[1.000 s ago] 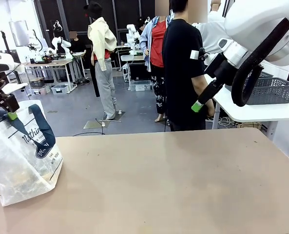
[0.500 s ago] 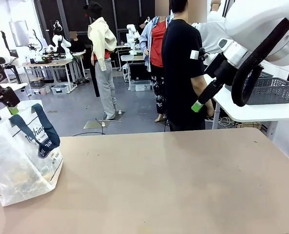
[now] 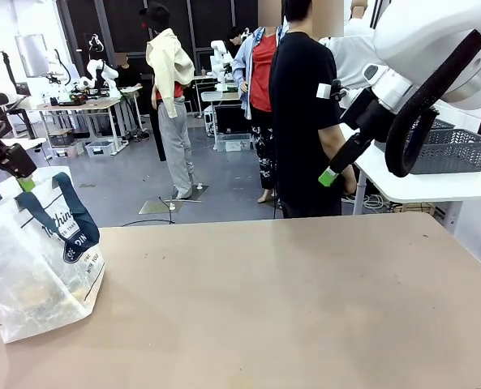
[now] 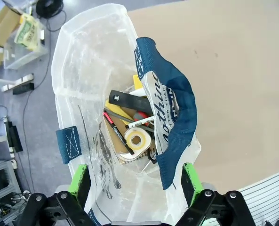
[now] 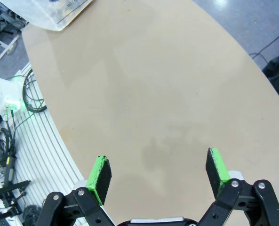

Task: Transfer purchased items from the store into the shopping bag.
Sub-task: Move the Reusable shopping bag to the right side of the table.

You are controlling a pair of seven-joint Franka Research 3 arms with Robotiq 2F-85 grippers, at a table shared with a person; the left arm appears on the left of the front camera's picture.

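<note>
Standing mouth-up, the shopping bag (image 4: 97,94) sits under the left gripper (image 4: 135,183), fingers wide, holding nothing.

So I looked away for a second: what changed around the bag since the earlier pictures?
The left gripper let go of the shopping bag's navy handle and drew up and back toward the robot's left; the handle dropped against the shopping bag. Its jaws now stand open above the bag's mouth. The right gripper stayed raised and open; the bag kept its place.
</note>
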